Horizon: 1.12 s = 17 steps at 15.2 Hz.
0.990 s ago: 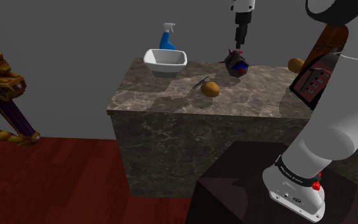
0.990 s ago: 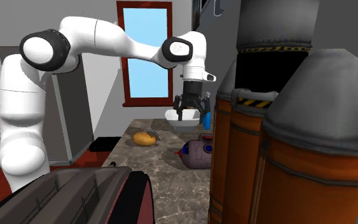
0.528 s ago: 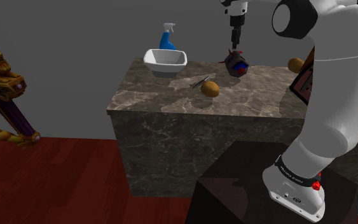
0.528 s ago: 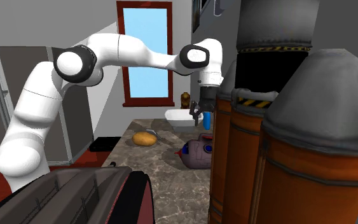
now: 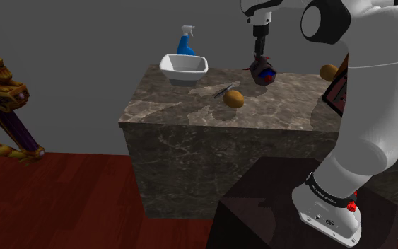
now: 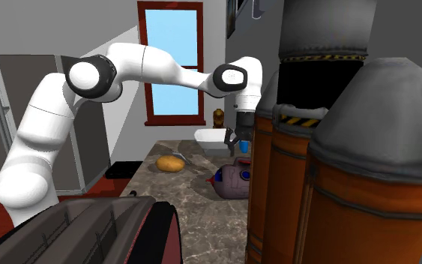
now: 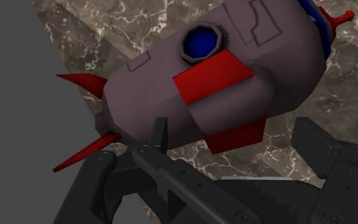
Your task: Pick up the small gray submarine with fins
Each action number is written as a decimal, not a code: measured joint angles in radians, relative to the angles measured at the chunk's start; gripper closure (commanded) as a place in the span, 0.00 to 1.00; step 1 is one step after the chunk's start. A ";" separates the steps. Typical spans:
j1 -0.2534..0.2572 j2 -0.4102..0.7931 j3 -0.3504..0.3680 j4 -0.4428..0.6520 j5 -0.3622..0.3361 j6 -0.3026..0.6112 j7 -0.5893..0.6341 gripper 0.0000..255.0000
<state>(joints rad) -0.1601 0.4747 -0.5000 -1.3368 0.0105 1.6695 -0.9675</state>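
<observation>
The small grey submarine (image 5: 263, 73) with red fins and a blue porthole lies on the marble counter (image 5: 190, 113) near its far edge. In the second exterior view the submarine (image 6: 234, 178) rests on its side behind the orange cylinders. My gripper (image 5: 260, 59) hangs straight down just above it, open. In the wrist view the submarine (image 7: 222, 83) lies close ahead of the gripper (image 7: 228, 172), whose black fingers (image 7: 98, 184) stand apart and touch nothing.
A white bowl (image 5: 184, 68) and a blue spray bottle (image 5: 186, 41) stand at the counter's far corner. A brown rounded lump (image 5: 234, 98) and a thin tool (image 5: 223, 90) lie mid-counter. Tall orange-grey cylinders (image 6: 336, 172) stand well away from the submarine.
The gripper has come down toward the submarine and swung over it; the arm's elbow has shifted. The submarine has not moved.
</observation>
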 measured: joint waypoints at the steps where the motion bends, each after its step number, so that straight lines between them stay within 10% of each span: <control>1: 0.000 -0.001 0.000 -0.001 0.000 0.001 0.000 1.00; 17: -0.009 0.005 -0.002 0.081 0.002 -0.077 -0.009 1.00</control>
<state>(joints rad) -0.1689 0.4796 -0.5018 -1.2559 0.0124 1.5928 -0.9767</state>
